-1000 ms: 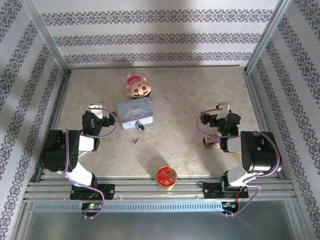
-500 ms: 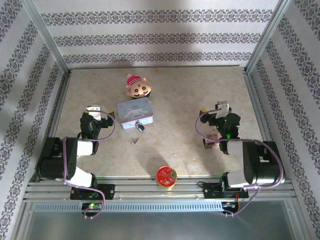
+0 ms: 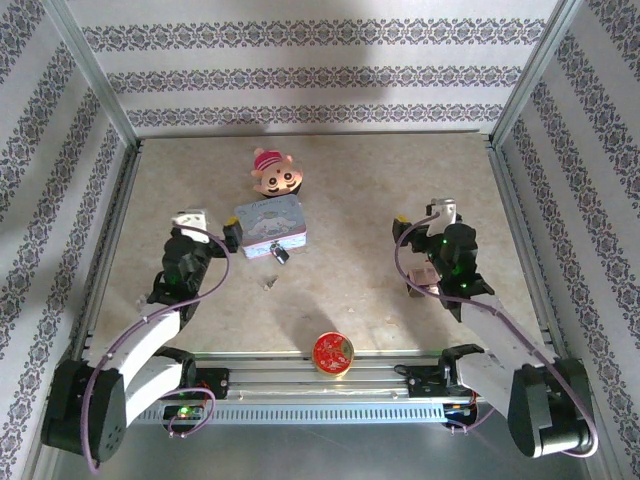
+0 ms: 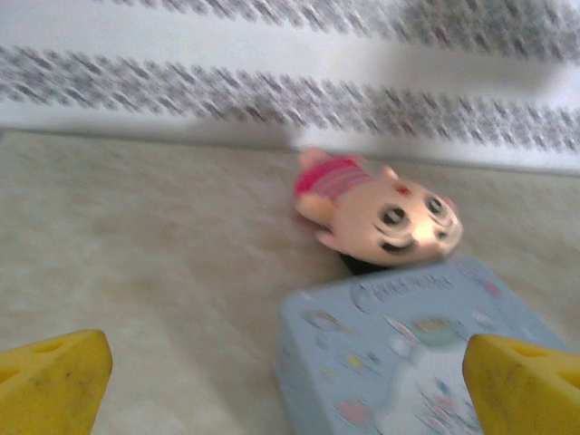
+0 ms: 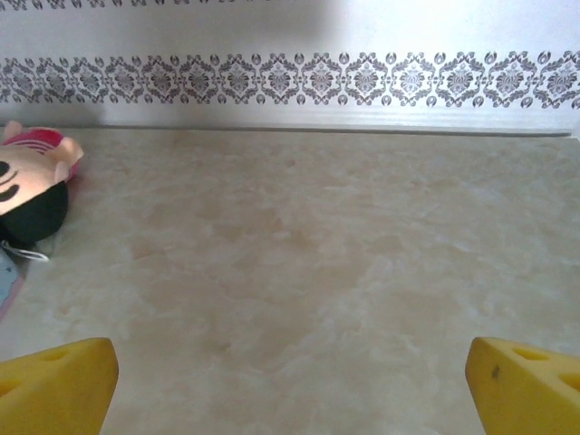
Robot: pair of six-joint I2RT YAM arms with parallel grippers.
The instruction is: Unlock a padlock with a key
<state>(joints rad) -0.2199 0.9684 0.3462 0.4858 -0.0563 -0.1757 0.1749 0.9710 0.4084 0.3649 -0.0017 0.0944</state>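
Both arms outstretched; left tool (image 3: 211, 224) and right tool (image 3: 421, 218) empty, jaws wide apart.

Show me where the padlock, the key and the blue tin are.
padlock (image 3: 281, 256), top external view, dark body
key (image 3: 268, 285), top external view, its middle
blue tin (image 3: 268, 222), top external view, lid centre

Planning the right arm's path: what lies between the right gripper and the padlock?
Bare table from the right gripper to the padlock, seen in the top view.
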